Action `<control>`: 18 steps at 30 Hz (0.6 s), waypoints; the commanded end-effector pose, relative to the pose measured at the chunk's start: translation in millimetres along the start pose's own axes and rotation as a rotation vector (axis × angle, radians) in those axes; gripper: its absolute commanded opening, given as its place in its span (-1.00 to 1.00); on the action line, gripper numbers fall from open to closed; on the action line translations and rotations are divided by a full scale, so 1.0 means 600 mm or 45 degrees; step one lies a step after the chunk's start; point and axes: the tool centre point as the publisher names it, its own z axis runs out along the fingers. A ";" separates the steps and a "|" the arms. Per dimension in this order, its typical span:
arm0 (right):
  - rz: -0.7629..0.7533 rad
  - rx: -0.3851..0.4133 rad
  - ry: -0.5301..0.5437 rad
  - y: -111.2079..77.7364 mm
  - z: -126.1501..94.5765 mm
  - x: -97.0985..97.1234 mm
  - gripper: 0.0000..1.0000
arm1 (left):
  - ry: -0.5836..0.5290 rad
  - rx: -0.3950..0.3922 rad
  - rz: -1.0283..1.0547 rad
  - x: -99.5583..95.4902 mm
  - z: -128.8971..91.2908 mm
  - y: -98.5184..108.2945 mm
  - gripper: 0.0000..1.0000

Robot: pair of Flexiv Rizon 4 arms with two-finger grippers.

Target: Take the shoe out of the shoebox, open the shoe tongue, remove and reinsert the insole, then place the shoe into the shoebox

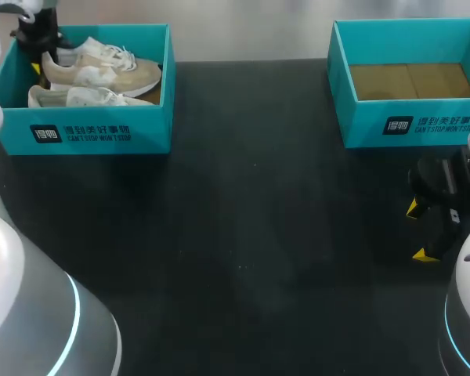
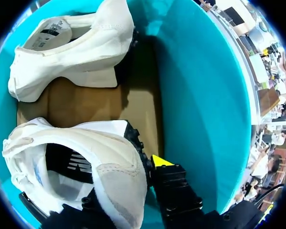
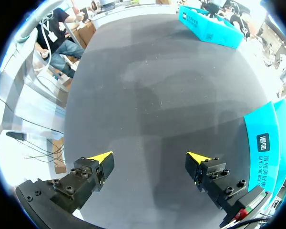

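Note:
The teal shoebox (image 1: 94, 129) stands at the table's far left with two beige-and-white shoes in it. My left gripper (image 1: 37, 63) is down in the box's left end, at the heel of the far shoe (image 1: 102, 69). In the left wrist view that shoe's (image 2: 76, 143) heel wall sits between the fingers of the left gripper (image 2: 126, 176). One yellow-tipped finger (image 2: 160, 161) presses outside the heel; the other is hidden inside the shoe. The second shoe (image 2: 81, 47) stands upright ahead. My right gripper (image 1: 418, 231) (image 3: 150, 157) hangs open and empty over bare table at the right.
A second teal box (image 1: 407, 125) with a bare cardboard floor stands at the far right, and its wall (image 3: 264, 143) is beside my right gripper. Black tabletop (image 1: 251, 235) spreads between the boxes. The shoebox wall (image 2: 200, 95) rises close beside my left gripper.

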 end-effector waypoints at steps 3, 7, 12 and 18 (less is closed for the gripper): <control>0.000 0.001 -0.003 0.000 0.001 0.002 1.00 | 0.001 0.007 0.027 0.001 0.006 0.009 0.12; 0.000 0.001 -0.003 0.000 0.001 0.002 1.00 | -0.023 -0.002 0.016 0.001 0.002 0.009 0.51; 0.000 0.001 -0.003 0.000 0.001 0.002 1.00 | -0.047 -0.004 -0.001 0.002 -0.006 0.009 0.73; 0.000 0.001 -0.003 0.000 0.001 0.002 1.00 | -0.067 -0.025 0.000 -0.002 -0.031 0.002 0.82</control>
